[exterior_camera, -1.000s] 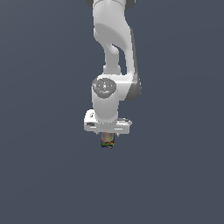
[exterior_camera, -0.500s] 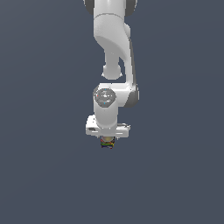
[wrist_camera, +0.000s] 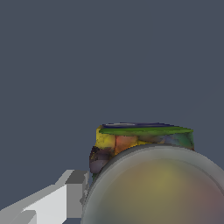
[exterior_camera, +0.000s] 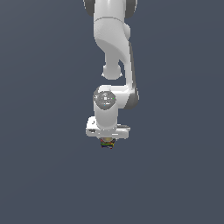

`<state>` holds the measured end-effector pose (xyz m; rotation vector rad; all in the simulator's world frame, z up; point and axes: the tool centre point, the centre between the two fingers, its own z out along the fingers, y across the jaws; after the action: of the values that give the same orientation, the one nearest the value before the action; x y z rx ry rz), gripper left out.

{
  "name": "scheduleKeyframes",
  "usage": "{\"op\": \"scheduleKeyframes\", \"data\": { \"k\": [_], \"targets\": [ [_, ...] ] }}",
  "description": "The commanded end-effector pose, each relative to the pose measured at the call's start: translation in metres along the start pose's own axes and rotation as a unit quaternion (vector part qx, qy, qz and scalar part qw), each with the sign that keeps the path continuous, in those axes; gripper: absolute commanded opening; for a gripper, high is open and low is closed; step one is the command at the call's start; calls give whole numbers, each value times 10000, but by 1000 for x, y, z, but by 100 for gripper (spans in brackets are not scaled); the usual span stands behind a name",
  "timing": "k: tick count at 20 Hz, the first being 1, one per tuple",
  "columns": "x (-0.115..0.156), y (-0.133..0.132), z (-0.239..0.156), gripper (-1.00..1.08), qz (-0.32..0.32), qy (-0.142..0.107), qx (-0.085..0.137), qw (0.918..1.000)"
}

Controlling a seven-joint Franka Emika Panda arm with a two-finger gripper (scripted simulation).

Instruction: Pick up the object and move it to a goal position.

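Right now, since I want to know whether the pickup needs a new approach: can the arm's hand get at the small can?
Probably yes. The hand sits directly over the can, which pokes out just beneath it, and nothing else lies between them. The wrist view shows the can right up close; whether the fingers grip it is unclear.

Plain slate-grey ground – one flat tone across both views.

The ground (exterior_camera: 39, 183) shows as an even, dark blue-grey field that fills the exterior view from edge to edge and makes up the whole backdrop of the wrist view. The only thing near it is a small squat can (exterior_camera: 106, 143) with a multicoloured label, low in the middle of the exterior view – whether it rests on the ground or sits clear of it cannot be told.
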<state>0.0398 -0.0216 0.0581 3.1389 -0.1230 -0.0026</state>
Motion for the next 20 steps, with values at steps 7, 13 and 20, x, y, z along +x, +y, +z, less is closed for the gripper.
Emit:
{"op": "scheduleKeyframes", "data": {
  "k": [7, 13, 20],
  "targets": [
    [0, 0, -1, -100, 2, 1, 1, 10000],
    [2, -2, -17, -100, 2, 1, 1, 10000],
    [9, -9, -66, -100, 2, 1, 1, 10000]
  ]
}}
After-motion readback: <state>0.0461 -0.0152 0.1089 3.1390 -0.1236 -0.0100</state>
